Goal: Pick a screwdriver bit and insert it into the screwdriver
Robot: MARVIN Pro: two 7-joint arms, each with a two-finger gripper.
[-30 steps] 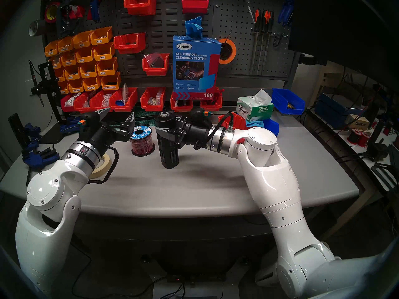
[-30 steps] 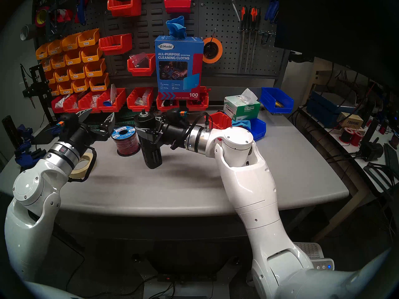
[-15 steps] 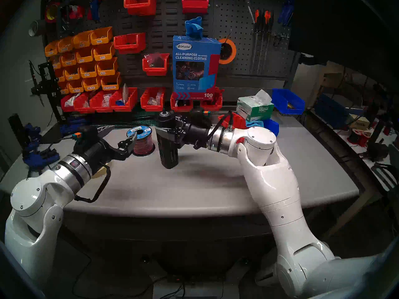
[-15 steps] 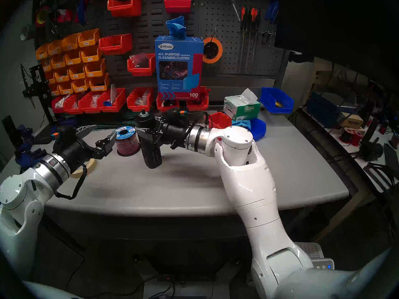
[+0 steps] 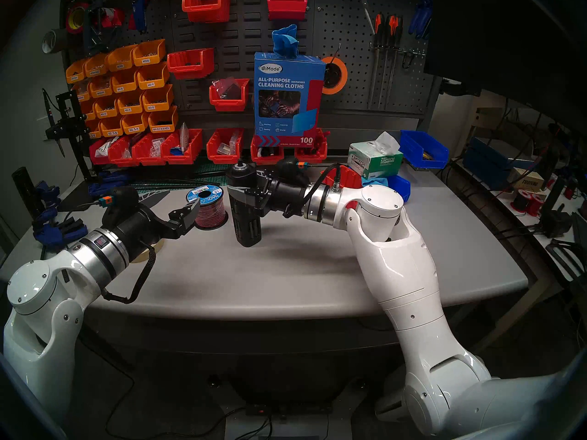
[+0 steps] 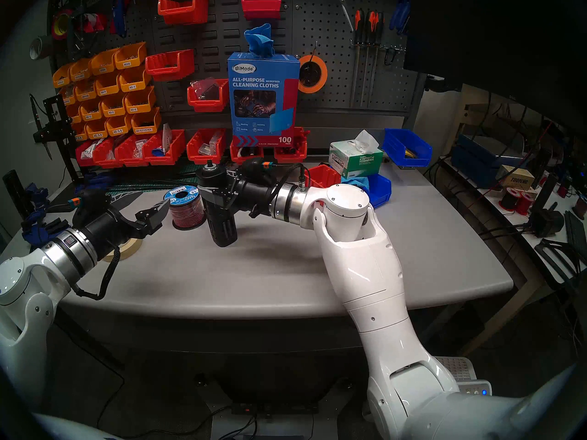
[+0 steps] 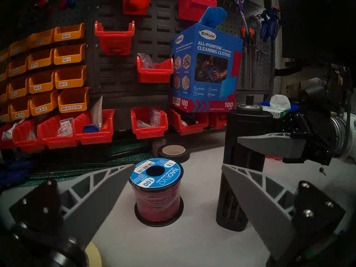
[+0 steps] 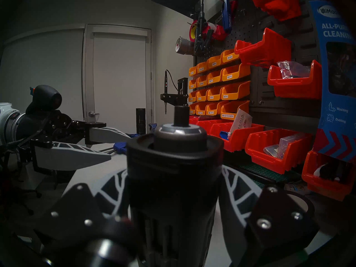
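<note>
Left jaws apart, empty; right gripper [image 5: 246, 191] clamps upright screwdriver [image 5: 244, 207]. No bit visible in socket.

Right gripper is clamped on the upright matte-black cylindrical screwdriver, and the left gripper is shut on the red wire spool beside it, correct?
Not quite. The right gripper does clamp the upright matte-black cylindrical screwdriver, but the left gripper is open and empty. The left wrist view shows its jaws spread wide, with the red wire spool standing untouched on the grey table between and beyond them.
</note>
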